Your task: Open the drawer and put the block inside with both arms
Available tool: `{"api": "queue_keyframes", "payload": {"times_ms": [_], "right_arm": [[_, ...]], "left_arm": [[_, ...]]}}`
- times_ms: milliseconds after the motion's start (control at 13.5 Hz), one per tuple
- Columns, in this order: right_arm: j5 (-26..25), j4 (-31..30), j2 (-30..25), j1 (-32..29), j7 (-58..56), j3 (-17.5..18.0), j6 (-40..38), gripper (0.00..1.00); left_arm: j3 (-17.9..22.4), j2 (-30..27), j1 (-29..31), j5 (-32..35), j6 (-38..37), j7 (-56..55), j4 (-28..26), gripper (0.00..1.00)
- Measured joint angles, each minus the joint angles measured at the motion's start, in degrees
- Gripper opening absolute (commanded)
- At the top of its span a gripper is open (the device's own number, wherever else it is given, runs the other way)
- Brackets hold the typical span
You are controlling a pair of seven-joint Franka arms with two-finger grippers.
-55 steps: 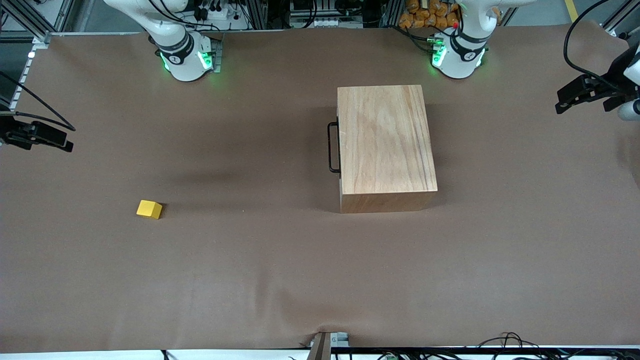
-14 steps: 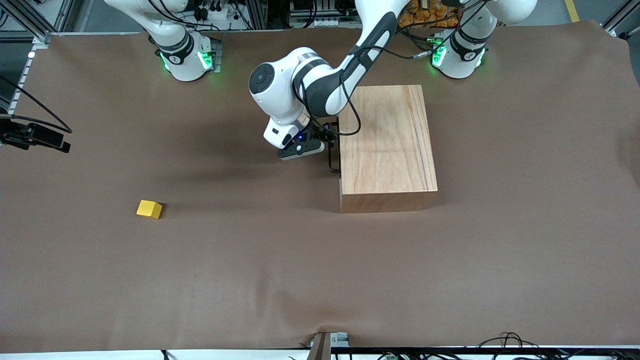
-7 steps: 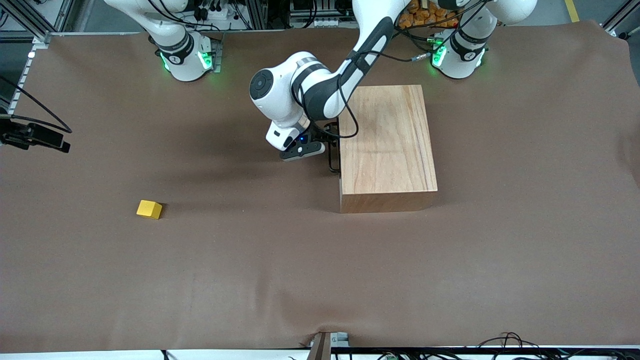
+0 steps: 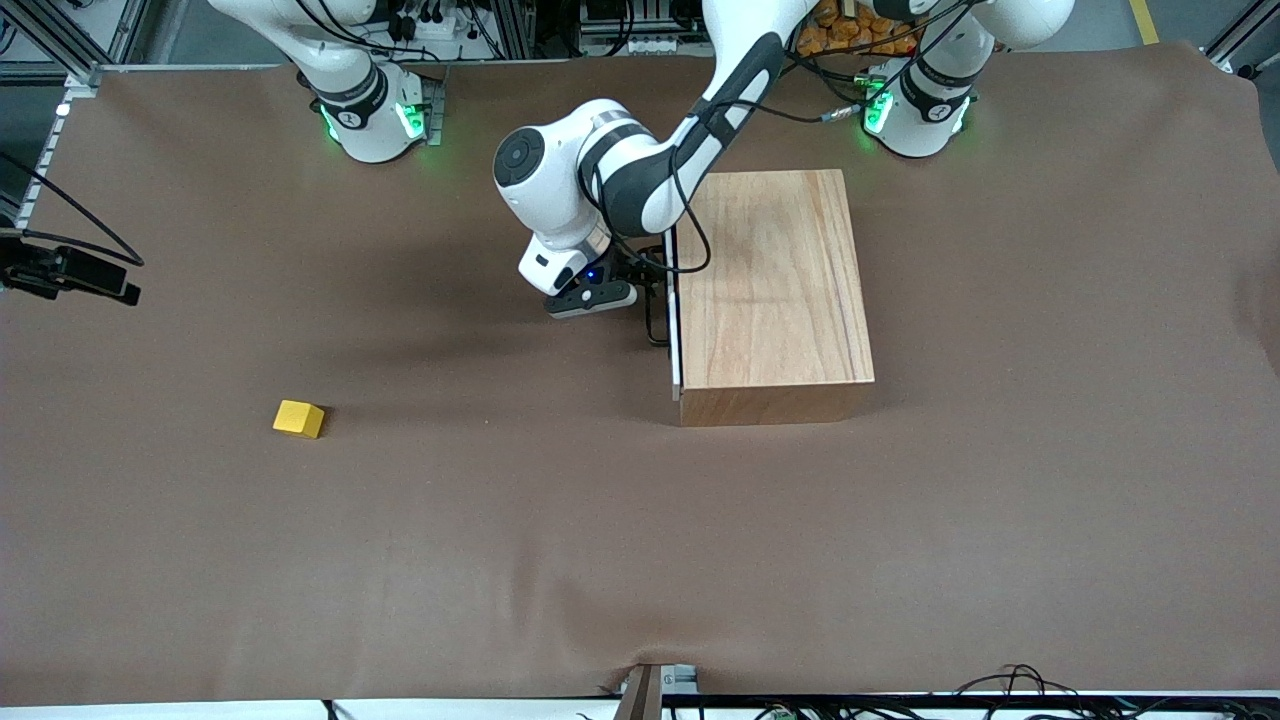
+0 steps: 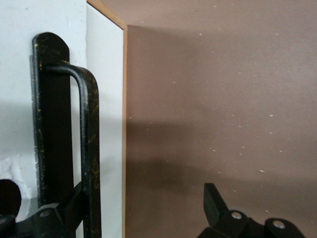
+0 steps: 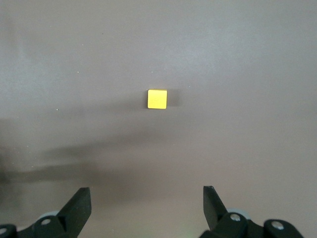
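Note:
The light-wood cabinet stands mid-table, its drawer showing as a thin white-edged front panel just out of the box. My left gripper is at the black wire handle. In the left wrist view the handle runs between the spread fingers of my left gripper, close against one finger, in front of the white panel. The yellow block lies on the table toward the right arm's end. My right gripper hangs open high over that end and waits. Its wrist view shows the block far below my right gripper.
A brown cloth covers the whole table, wrinkled near the front camera's edge. The two green-lit arm bases stand along the table edge farthest from that camera. Cables lie off the table's nearest edge.
The drawer's white front edge now shows a little out of the cabinet, toward the right arm's end. My left gripper has shifted the same way with the handle. The right arm and block have not moved.

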Motion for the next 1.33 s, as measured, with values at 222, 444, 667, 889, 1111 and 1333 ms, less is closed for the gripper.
{"api": "queue_keyframes", "payload": {"times_ms": [222,444,667,889,1111,1333], "right_arm": [[0.0,0.0,0.0,0.0,0.0,0.0,0.0,1.0],[0.0,0.0,0.1,0.0,0.0,0.0,-0.1,1.0],[0.0,0.0,0.1,0.0,0.0,0.0,-0.1,1.0],[0.0,0.0,0.1,-0.1,0.0,0.0,-0.1,1.0],[0.0,0.0,0.1,-0.1,0.0,0.0,-0.1,1.0],[0.0,0.0,0.1,-0.1,0.0,0.0,-0.1,1.0]], "left_arm": [[-1.0,0.0,0.0,0.0,1.0,0.0,0.1,1.0],[-1.8,0.0,0.0,0.0,2.4,0.0,0.2,1.0],[-2.1,0.0,0.0,-0.1,4.1,0.0,0.3,1.0],[-2.4,0.0,0.0,-0.4,6.0,0.0,0.5,1.0],[-2.7,0.0,0.0,-0.4,6.6,0.0,0.7,1.0],[-3.1,0.0,0.0,-0.4,7.8,0.0,0.7,1.0]]}}
